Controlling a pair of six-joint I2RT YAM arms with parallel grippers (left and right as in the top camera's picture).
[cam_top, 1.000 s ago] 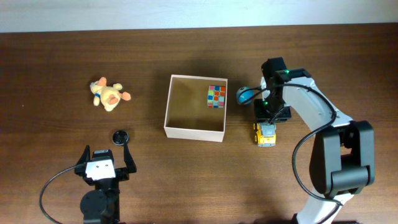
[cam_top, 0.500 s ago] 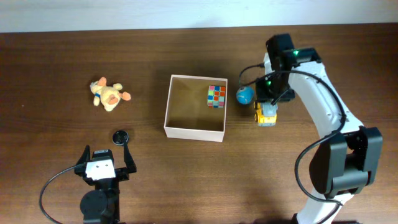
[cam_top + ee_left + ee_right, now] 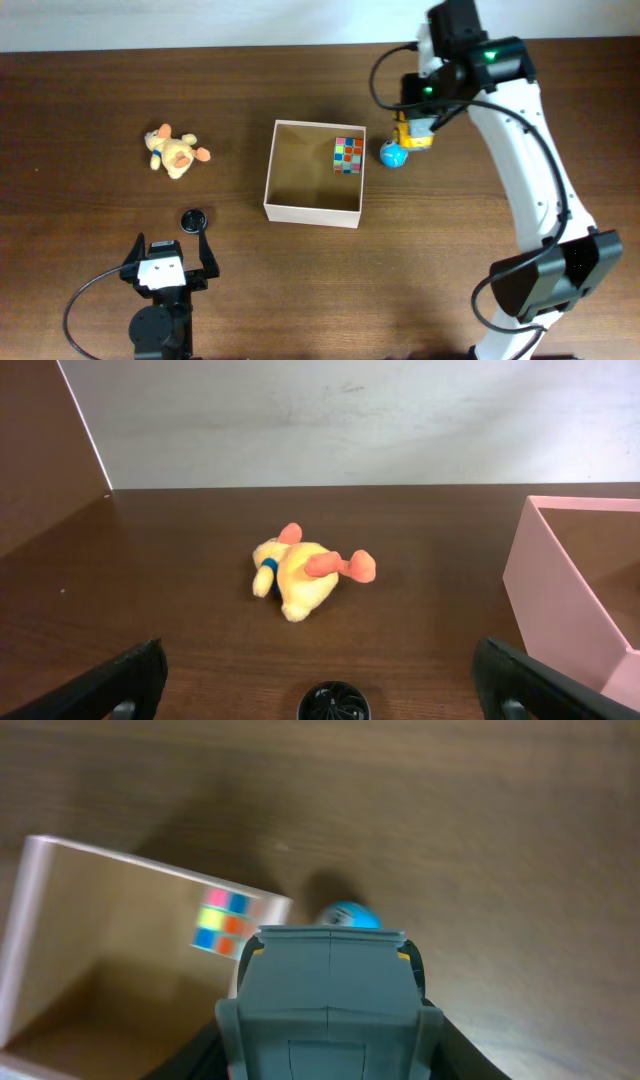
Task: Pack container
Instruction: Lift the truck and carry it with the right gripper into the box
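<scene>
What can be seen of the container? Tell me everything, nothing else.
The container is a square, shallow, open-topped box that looks like cardboard: white outer walls, tan-brown inside. It sits flat near the middle of the dark wooden table. A multicoloured cube rests inside by its right wall, toward the far corner; the rest of the floor is bare. A blue ball lies just outside that wall, apart from it.

A: Right arm (image 3: pixel 520 150)?
B: White shells, black joints, a thin black cable (image 3: pixel 376 80) looping alongside, small green lights (image 3: pixel 488 55) near the wrist.
A: Left arm (image 3: pixel 160 305)?
B: Mostly black, white plate (image 3: pixel 160 272) on top, broad black fingers (image 3: pixel 125 678).
</scene>
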